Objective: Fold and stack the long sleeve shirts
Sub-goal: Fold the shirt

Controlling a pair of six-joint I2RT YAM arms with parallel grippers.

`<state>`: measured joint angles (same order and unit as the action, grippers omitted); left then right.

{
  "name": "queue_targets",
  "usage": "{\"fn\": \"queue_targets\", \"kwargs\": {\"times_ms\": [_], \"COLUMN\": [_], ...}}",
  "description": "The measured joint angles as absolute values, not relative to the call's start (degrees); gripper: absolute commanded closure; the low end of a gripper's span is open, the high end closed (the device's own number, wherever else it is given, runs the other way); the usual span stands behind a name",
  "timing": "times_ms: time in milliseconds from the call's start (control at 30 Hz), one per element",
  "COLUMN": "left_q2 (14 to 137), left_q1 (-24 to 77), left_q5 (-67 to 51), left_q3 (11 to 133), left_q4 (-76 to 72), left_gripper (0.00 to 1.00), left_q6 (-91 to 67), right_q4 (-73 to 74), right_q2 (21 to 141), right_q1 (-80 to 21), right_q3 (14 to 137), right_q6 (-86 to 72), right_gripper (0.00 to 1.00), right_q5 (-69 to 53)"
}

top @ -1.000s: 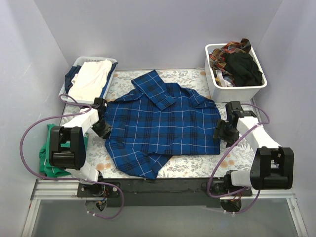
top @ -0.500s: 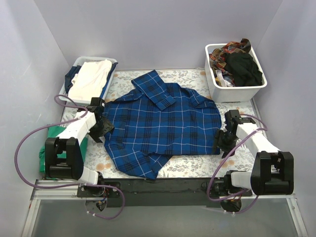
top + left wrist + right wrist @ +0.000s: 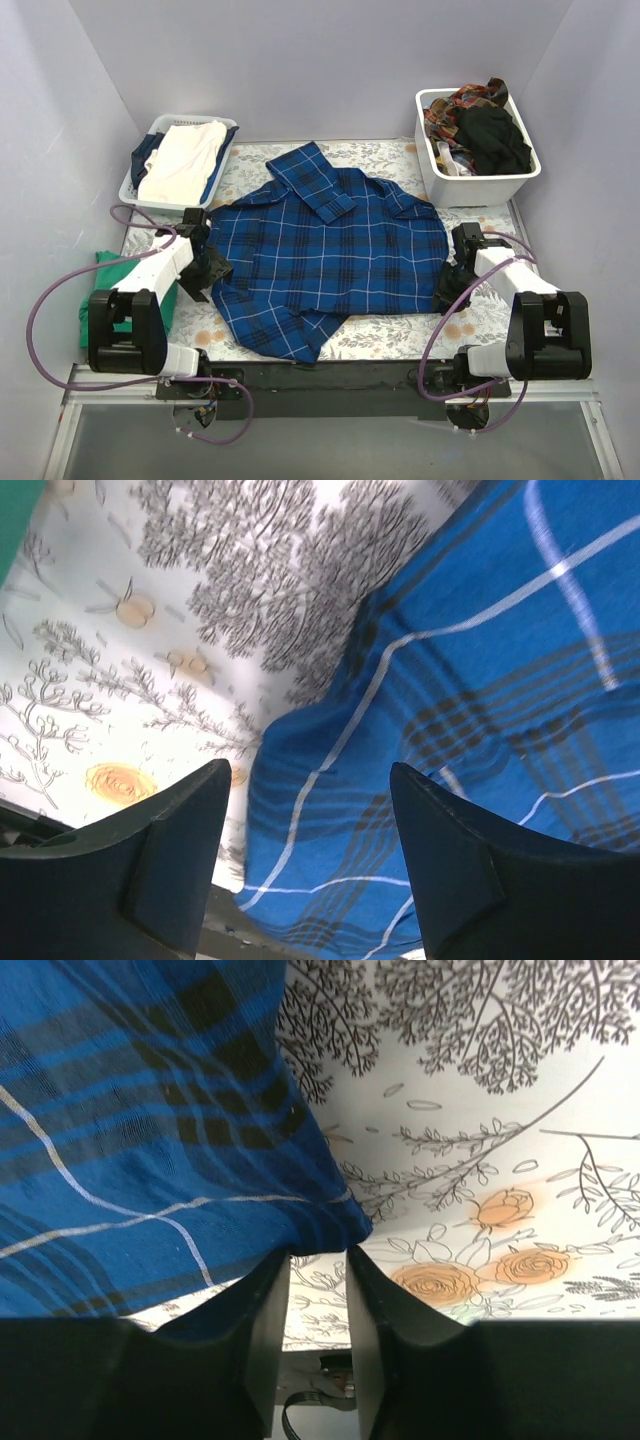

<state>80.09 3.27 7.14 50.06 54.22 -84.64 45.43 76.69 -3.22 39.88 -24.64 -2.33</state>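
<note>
Black fingers [image 3: 175, 865] of the left gripper [image 3: 310, 785] stand spread wide, holding nothing. In the left wrist view, the rumpled left edge of the dark blue plaid shirt [image 3: 330, 250] lies in the gap between them. One finger hangs over bare floral table cloth [image 3: 390, 335] and the other over plaid.

The right gripper [image 3: 318, 1270] has its two dark fingers drawn near each other with a narrow slot between them, and the printed cloth shows through that slot. The shirt's right hem corner ends right at the fingertips. No cloth is visible inside the slot.

From above, both grippers sit low at opposite side edges of the shirt, the left one at its left edge and the right one at its right edge. The shirt lies spread across the middle of the table cloth, crossed by thin white grid lines. Its collar is toward the far left, and a sleeve is folded under toward the near edge.

A green cloth [image 3: 100, 265] lies beside the left arm, partly hidden by it. At the far left stands a white basket [image 3: 140, 190] holding a folded cream garment [image 3: 182, 160] over something dark blue. At the far right stands a white bin [image 3: 480, 185] heaped with black and patterned clothes [image 3: 490, 135].
</note>
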Motion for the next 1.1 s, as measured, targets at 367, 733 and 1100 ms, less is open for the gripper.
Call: {"fn": "queue_targets", "kwargs": {"times_ms": [367, 733, 1100], "left_q2": [74.74, 74.96, 72.90], "left_q1": [3.27, 3.27, 3.27], "left_q5": [5.39, 2.46, 6.07], "left_q3": [45.19, 44.62, 51.77], "left_q4": [56.97, 55.02, 59.64], "left_gripper": [0.50, 1.00, 1.00], "left_q6": [-84.66, -86.19, -87.02], "right_q4": [43.70, 43.66, 47.29], "right_q2": [78.85, 78.67, 68.79], "right_q1": [-3.22, -3.22, -3.22], "right_q3": [39.88, 39.88, 42.30], "right_q6": [-25.32, -25.58, -25.23], "right_gripper": [0.93, 0.99, 0.99], "right_q5": [-2.26, -2.33, -2.31]}}
